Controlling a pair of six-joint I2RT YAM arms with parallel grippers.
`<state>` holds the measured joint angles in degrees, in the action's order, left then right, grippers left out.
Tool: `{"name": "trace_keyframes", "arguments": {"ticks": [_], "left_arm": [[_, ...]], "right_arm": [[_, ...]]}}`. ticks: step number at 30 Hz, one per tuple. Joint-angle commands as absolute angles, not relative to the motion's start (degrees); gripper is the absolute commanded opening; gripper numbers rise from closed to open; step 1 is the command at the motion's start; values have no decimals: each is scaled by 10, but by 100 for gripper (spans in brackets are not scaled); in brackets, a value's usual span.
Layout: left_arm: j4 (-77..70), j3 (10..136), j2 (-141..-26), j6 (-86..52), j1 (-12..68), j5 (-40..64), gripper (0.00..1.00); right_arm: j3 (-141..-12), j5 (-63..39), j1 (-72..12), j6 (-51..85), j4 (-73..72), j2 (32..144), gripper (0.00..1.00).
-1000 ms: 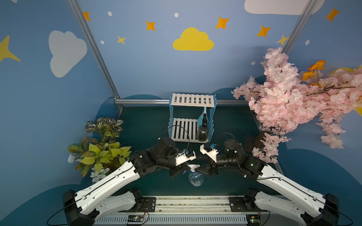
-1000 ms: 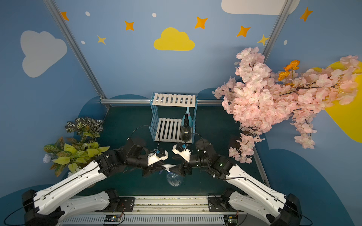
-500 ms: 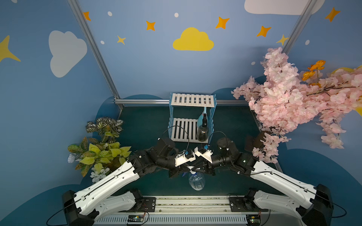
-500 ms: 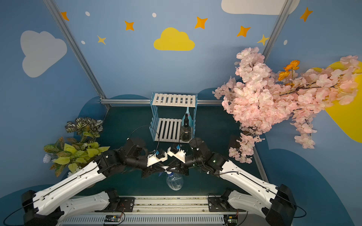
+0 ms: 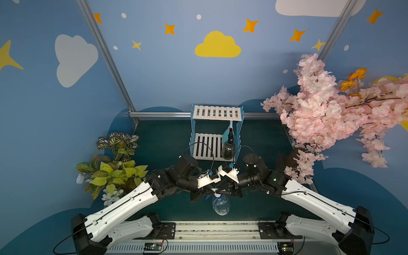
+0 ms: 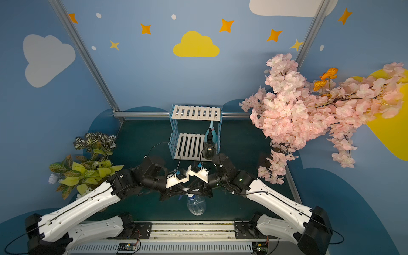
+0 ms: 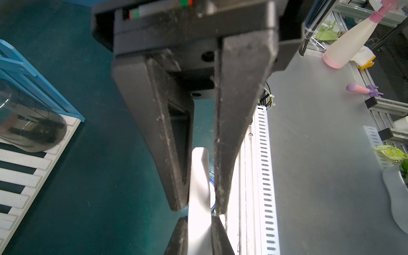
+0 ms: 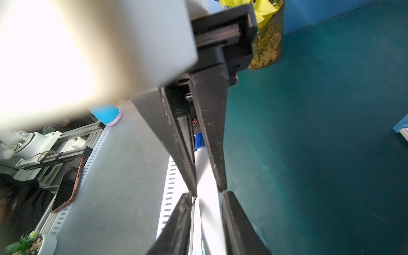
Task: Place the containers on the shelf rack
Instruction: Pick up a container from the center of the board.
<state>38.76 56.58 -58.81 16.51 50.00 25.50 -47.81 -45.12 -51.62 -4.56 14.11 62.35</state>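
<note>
- Clear bottle [image 5: 220,204] sat head-up near the front of the table [image 5: 165,143], well in front of the shelf rack [image 5: 216,112]; contents could not be told.
- Dark bottle [image 5: 228,150] stood at the right end of the lower shelf, with the light-blue bottle [image 5: 227,135] just behind it.
- Left gripper [image 7: 199,205] pinched the clear bottle's white trigger.
- Right gripper [image 8: 208,189] pinched the same trigger from the opposite side.

We see a clear spray bottle [image 5: 221,204], neck uppermost, low in the centre of the frame. Just above it, a white-slatted, blue-sided rack [image 5: 217,113] holds a dark bottle [image 5: 228,151] and a light-blue bottle [image 5: 225,136] on the right of its lower shelf.
</note>
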Motion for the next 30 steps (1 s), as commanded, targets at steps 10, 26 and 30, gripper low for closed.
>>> {"name": "trace_keyframes", "arguments": {"ticks": [10,26,30], "left_arm": [[374,590,-568,158,497,271,3],[358,573,-554,137,465,315,3],[360,567,-554,141,465,308,3]], "right_arm": [[-492,-469,-520,-78,178,648,36],[-498,-486,-521,-57,150,649,29],[-498,-490,-521,-56,145,643,17]]}}
